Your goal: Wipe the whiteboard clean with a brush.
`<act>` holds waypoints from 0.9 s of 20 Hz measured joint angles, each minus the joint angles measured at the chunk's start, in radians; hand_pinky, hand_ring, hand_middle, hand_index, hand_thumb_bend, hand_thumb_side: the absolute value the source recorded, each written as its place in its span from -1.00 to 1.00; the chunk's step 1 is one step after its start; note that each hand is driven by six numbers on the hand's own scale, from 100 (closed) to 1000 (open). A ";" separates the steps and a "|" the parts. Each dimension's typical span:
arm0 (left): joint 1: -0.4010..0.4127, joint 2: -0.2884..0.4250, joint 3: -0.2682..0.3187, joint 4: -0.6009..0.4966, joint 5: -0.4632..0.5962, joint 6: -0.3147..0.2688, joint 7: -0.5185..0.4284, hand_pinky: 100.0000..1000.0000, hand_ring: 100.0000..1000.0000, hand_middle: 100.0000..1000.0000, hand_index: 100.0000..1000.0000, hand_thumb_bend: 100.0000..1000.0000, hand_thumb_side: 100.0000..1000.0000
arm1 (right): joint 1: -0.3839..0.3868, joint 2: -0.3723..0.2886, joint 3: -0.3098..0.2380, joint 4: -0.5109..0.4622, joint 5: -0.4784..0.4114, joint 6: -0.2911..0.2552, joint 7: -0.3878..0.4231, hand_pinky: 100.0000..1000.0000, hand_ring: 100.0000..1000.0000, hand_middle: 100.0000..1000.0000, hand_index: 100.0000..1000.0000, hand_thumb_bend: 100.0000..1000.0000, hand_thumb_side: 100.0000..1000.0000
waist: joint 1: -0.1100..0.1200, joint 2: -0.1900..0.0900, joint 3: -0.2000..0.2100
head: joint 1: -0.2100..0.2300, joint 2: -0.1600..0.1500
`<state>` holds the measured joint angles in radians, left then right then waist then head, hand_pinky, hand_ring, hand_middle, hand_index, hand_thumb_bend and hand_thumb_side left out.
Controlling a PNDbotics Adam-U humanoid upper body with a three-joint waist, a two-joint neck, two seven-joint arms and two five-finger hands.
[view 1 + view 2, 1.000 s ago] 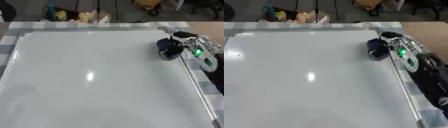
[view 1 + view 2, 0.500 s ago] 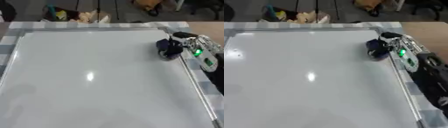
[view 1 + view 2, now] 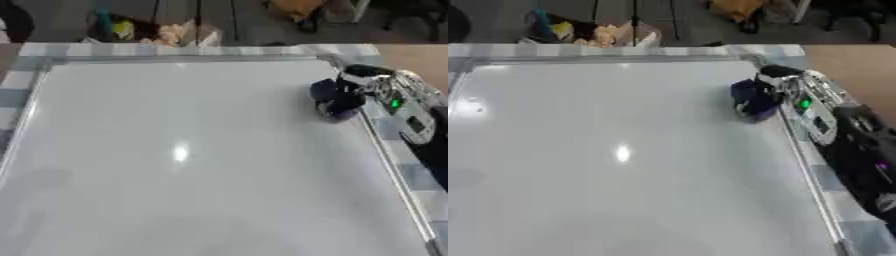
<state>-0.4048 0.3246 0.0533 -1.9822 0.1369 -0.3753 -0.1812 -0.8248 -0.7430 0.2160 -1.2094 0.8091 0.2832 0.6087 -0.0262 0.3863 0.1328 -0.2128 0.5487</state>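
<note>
Whiteboard [image 3: 175, 160]: large, white, flat on the checked-cloth worktop [image 3: 398, 160], one glare spot near centre. Brush [image 3: 332, 99]: dark, at the board's right edge, clasped in the right hand [image 3: 363, 87]. Clutter [image 3: 149, 31] on the floor beyond.

The light falls evenly from overhead and is fairly bright; my whiteboard [image 3: 175, 165] shows one small white glare spot [image 3: 180, 152] left of centre, with a faint grey shadow patch near its lower left corner; both views are soft and blurred throughout; my right hand [image 3: 802, 97] and the dark brush [image 3: 752, 100] it grips are smeared, their edges indistinct; the floor clutter beyond the far edge is out of focus.
</note>
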 measured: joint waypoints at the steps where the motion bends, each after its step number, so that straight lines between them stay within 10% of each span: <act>1: 0.000 0.000 0.000 0.000 0.000 0.000 0.000 -0.36 0.09 -0.01 0.37 -0.94 0.95 | -0.002 0.001 0.003 0.000 0.000 -0.001 0.001 -0.03 0.08 -0.51 -0.20 -1.00 -0.14 | 0.000 0.000 0.001 | 0.000 0.000; 18: 0.000 -0.001 -0.001 0.000 0.003 0.008 -0.004 -0.36 0.09 -0.01 0.37 -0.93 0.96 | -0.041 0.049 0.056 -0.011 0.003 -0.029 0.057 -0.08 0.05 -0.54 -0.20 -1.00 -0.13 | -0.010 -0.006 0.003 | -0.009 0.000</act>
<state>-0.4051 0.3239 0.0521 -1.9822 0.1401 -0.3675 -0.1847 -0.8658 -0.6939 0.2725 -1.2208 0.8117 0.2541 0.6660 -0.0358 0.3803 0.1355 -0.2222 0.5487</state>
